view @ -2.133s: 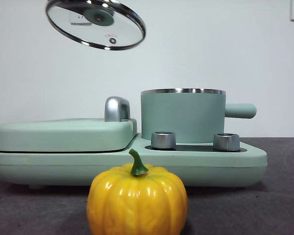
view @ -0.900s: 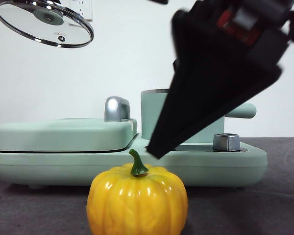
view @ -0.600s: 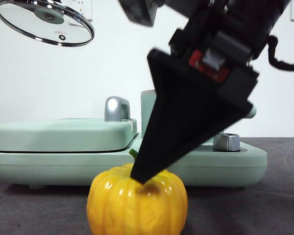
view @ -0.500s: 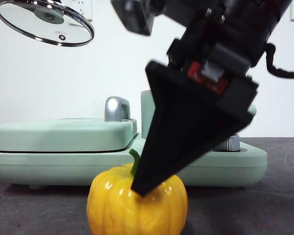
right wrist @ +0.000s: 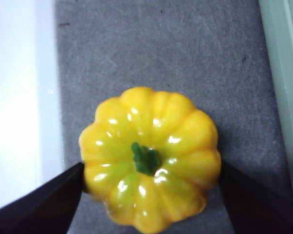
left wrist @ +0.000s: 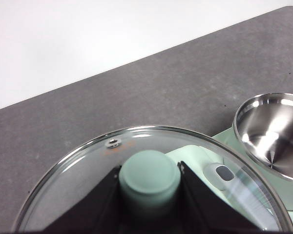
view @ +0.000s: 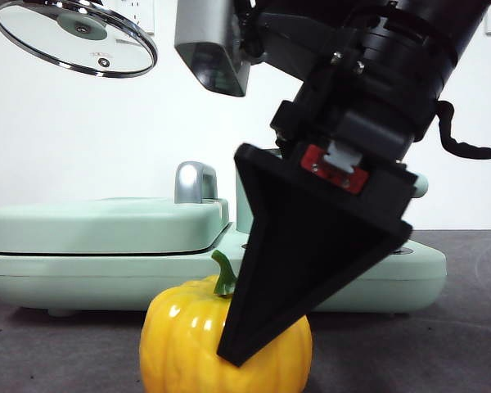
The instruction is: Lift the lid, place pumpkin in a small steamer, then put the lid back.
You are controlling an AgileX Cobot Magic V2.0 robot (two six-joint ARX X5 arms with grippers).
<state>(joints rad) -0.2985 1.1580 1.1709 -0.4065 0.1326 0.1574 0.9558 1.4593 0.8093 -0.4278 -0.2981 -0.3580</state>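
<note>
The glossy yellow pumpkin (view: 188, 344) with a green stem stands on the dark table in front of the appliance. My right gripper (view: 237, 352) has come down over it. In the right wrist view the pumpkin (right wrist: 149, 158) sits between the open jaws of the right gripper (right wrist: 151, 168), whose tips are at its two sides. My left gripper (left wrist: 149, 180) is shut on the mint-green knob of the glass lid (left wrist: 78, 180) and holds the lid (view: 74, 37) high at the upper left. The small steamer (view: 242, 205) is mostly hidden behind the right arm. Its open steel inside (left wrist: 271, 139) shows in the left wrist view.
The flat mint-green griddle cover (view: 106, 225) with its chrome handle (view: 195, 182) lies left of the steamer on the shared mint-green base (view: 65, 274). Dark table surface (view: 442, 352) runs in front and to the right.
The right gripper has come down from out of view at the upper right until its jaws straddle the pumpkin. The pumpkin has shifted slightly left. The lid first moved left, then stayed still.
</note>
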